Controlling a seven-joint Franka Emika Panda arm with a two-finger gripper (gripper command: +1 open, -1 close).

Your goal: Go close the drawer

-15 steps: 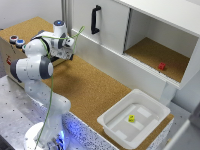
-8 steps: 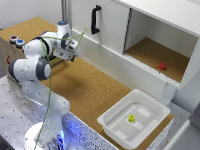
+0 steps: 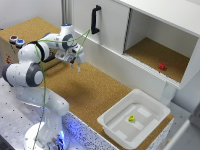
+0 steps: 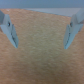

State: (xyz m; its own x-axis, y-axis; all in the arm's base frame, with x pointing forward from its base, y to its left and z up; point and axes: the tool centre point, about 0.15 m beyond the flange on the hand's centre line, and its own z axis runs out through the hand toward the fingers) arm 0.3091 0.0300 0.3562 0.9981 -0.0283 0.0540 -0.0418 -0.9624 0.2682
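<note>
**Drawer out of sight, box behind my arm**

My gripper hangs over bare cork table, fingers pointing down, and the wrist view shows both fingers spread wide with nothing but cork between them. So I'm open and empty-handed.

Now the thing that matters: the drawer itself I can't make out in either view. What I do see is the low box with its coloured buttons, sitting back behind my arm on the exterior view's left, well apart from the gripper. My own elbow and forearm cover most of it, so its front and handle are hidden.

I judge the drawer lies on that box, back past my wrist, away from the white cabinet. The coming move means swinging toward the box; which way the drawer slides, I can't tell yet.
</note>
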